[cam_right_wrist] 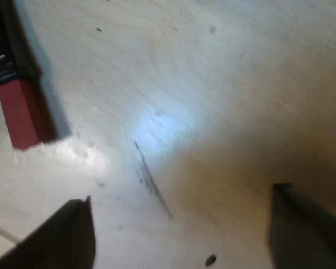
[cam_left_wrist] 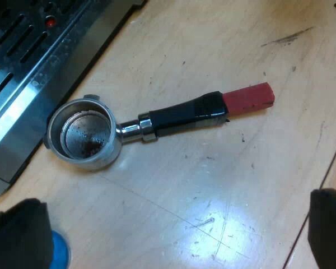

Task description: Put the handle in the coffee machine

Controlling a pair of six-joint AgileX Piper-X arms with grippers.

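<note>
The left end effector hangs released above the desk; the holder lies loose at its twelve o'clock — bowl beside the espresso machine, long axis eight-to-two. The right end effector, released too, has the red end at ten o'clock — probably the nearer arm.

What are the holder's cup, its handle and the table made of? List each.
Cup: likely steel, shiny, mirrors light. Handle: glossy black, probably plastic; red end matte, perhaps rubber or tape. Table: pale wood or laminate, scuffed, with glare off a smooth coat.
</note>
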